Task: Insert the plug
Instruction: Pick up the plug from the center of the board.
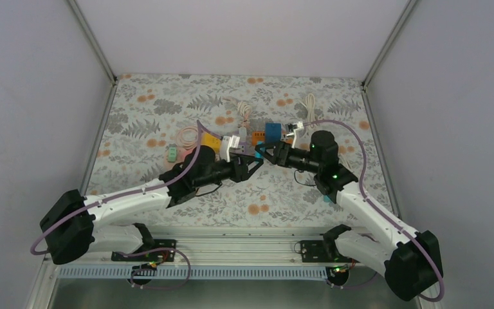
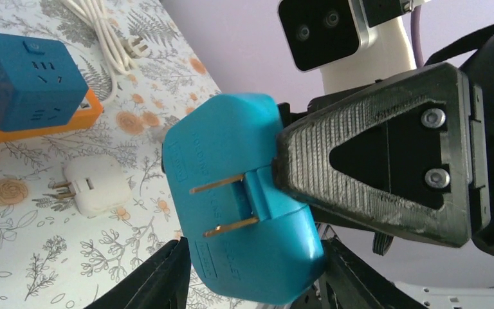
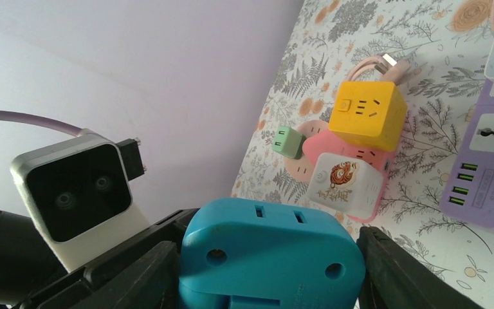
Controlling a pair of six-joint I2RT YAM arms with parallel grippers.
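A teal plug adapter with two brass prongs hangs above the table between both grippers. In the left wrist view the plug has its lower end between my left gripper's fingers, which touch its sides. The right gripper's ribbed finger presses on its prong face. In the right wrist view the plug fills the gap between my right gripper's fingers, socket slots on top. In the top view the left gripper and the right gripper meet tip to tip.
On the table lie a blue cube socket on an orange strip, a white adapter and a white cable. A yellow cube socket, a white cube on a pink strip, a green adapter and a purple power strip lie there too.
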